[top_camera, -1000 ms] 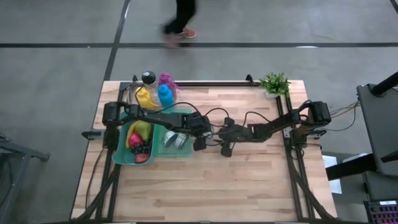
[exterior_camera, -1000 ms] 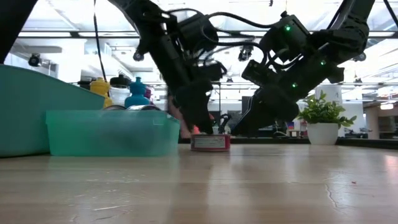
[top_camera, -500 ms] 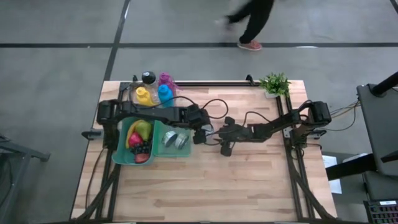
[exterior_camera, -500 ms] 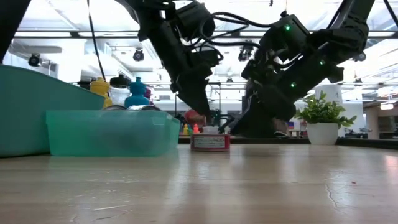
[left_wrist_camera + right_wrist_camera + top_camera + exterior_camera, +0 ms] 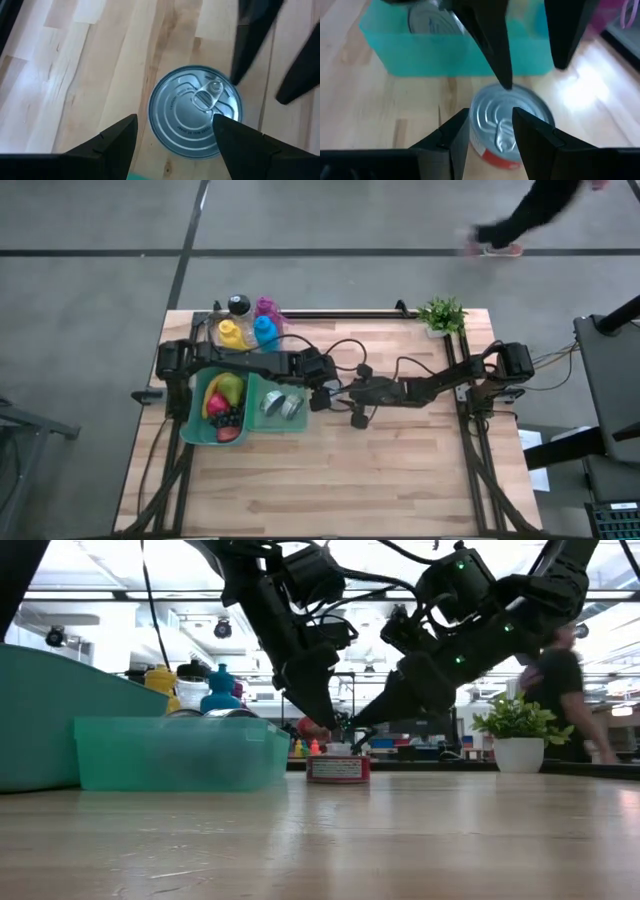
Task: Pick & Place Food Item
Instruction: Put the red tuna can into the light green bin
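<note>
Left wrist view: can (image 5: 196,112) below left gripper (image 5: 175,137)

A can (image 5: 338,768) stands on the table (image 5: 400,470) just right of a small bin (image 5: 281,406) holding two cans; a larger bin (image 5: 197,420) with fruit adjoins it on the left. Bottles (image 5: 248,328) stand behind the bins. A potted plant (image 5: 441,314) occupies the far right corner. Left gripper (image 5: 330,732) and right gripper (image 5: 352,730) hang above the can.

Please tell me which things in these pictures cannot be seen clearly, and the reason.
- Can label: low view too small, wrist views show mostly its lid.
- Contents of the small teal bin: low view, its cloudy wall blurs them.
- Person: high view, blurred and cut off by the edge.
- Bottles: low view, lower parts hidden behind the bins.
</note>
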Motion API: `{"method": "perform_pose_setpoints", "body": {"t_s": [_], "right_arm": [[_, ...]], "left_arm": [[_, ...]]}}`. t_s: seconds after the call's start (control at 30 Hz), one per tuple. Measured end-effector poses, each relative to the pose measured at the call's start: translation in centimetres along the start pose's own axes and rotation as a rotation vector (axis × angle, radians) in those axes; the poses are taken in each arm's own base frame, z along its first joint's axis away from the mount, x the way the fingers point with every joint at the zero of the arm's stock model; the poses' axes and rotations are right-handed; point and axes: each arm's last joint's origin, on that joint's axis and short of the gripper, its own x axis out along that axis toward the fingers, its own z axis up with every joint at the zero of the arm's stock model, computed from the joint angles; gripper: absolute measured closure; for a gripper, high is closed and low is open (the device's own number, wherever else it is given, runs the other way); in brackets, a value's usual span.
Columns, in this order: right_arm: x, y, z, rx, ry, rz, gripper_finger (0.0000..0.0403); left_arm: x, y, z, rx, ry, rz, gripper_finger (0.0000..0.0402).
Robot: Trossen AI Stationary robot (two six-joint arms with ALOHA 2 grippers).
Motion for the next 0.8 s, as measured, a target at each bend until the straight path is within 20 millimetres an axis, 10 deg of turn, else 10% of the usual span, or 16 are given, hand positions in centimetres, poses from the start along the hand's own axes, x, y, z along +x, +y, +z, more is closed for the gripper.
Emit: {"method": "perform_pose_setpoints", "body": {"t_s": [0.8], "right_arm": [[2.2, -2.2, -2.6, 0.048, 0.106, -0.071, 0.0256]], "left_arm": [[0.1, 0.8, 0.0, -0.015, 0.001, 0.026, 0.0137]]}}
